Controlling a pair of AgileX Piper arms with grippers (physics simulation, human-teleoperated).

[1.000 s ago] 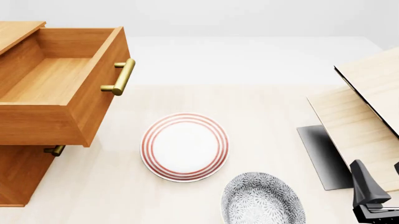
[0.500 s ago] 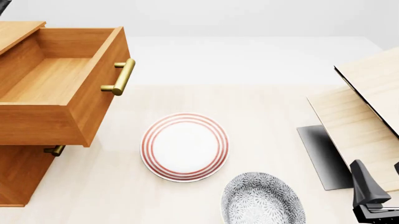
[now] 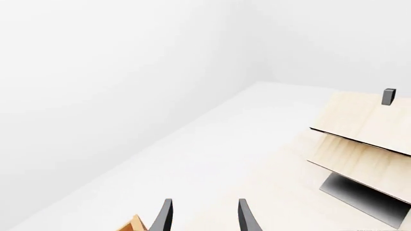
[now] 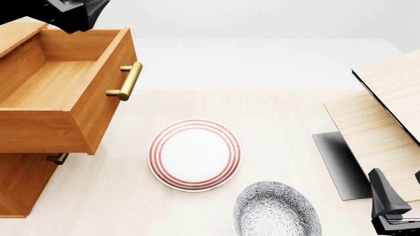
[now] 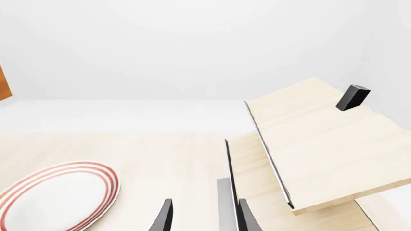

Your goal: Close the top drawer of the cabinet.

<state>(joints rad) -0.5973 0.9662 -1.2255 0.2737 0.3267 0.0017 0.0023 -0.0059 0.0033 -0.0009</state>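
The top drawer [image 4: 62, 93] of orange-brown wood stands pulled far out at the left, empty, with its brass bar handle [image 4: 127, 81] on the front. The cabinet [image 4: 19, 184] shows below it, with the lower handle [image 4: 58, 158]. My left arm [image 4: 66, 12] hangs above the drawer's far corner. My left gripper [image 3: 204, 219] is open and empty, with a drawer corner [image 3: 133, 225] just beside it. My right gripper [image 4: 399, 191] is open and empty at the near right, far from the drawer; it also shows in the right wrist view [image 5: 204, 219].
A red-striped white plate [image 4: 194, 155] lies mid-table and shows in the right wrist view [image 5: 57, 197]. A grey patterned plate [image 4: 276, 210] lies near the front edge. A pale light-wood box structure [image 4: 380, 123] stands at the right.
My left arm has come into the front view at the top left, above the drawer's far side. The drawer and my right arm have not moved.
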